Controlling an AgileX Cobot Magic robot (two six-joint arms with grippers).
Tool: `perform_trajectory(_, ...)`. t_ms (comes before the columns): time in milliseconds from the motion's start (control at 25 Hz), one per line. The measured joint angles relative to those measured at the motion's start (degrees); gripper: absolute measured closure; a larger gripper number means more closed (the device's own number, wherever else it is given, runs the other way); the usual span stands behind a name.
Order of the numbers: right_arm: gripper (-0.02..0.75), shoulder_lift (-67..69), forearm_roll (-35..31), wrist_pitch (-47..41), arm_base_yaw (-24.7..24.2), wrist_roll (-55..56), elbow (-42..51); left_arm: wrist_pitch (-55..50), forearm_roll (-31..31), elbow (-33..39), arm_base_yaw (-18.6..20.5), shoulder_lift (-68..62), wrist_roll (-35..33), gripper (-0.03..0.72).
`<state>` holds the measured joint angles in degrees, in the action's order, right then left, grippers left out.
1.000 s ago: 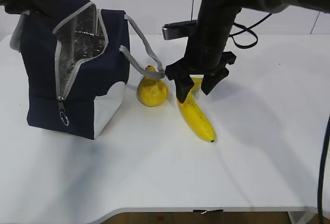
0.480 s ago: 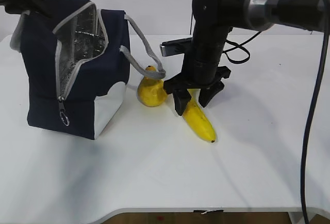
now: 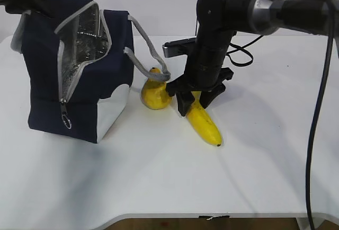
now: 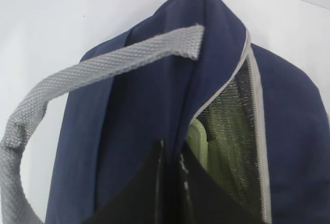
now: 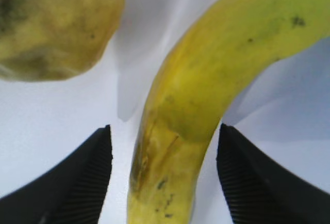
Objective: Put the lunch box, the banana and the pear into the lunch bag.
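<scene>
Between the spread fingers of the right gripper (image 5: 164,177) lies the banana (image 5: 206,95), its long axis crossing their closing line, untouched.

lunch box (image 4: 198,141) mostly hidden inside lunch bag (image 4: 154,110), banana (image 5: 206,95) ends cropped

open navy lunch bag (image 3: 79,65), banana (image 3: 204,124), pear (image 3: 155,93)

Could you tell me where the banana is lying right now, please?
In the exterior view the banana lies on the white table right of centre, just right of the pear, with the right gripper straddling its upper end, jaws open.
</scene>
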<state>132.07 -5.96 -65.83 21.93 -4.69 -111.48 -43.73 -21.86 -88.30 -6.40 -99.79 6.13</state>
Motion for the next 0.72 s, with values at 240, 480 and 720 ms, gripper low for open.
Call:
perform_trajectory(240,0.320,0.0,0.0,0.4,0.0,-0.1,0.0,0.0,0.0,0.0,0.0,0.0,0.0,0.694)
perform_trajectory(480,0.429,0.0,0.1,0.5,0.0,-0.2,0.0,0.0,-0.2,0.0,0.0,0.0,0.0,0.694)
perform_trajectory(720,0.437,0.0,1.5,-0.3,0.0,-0.3,-0.1,0.0,-0.3,0.0,0.0,0.0,0.0,0.694)
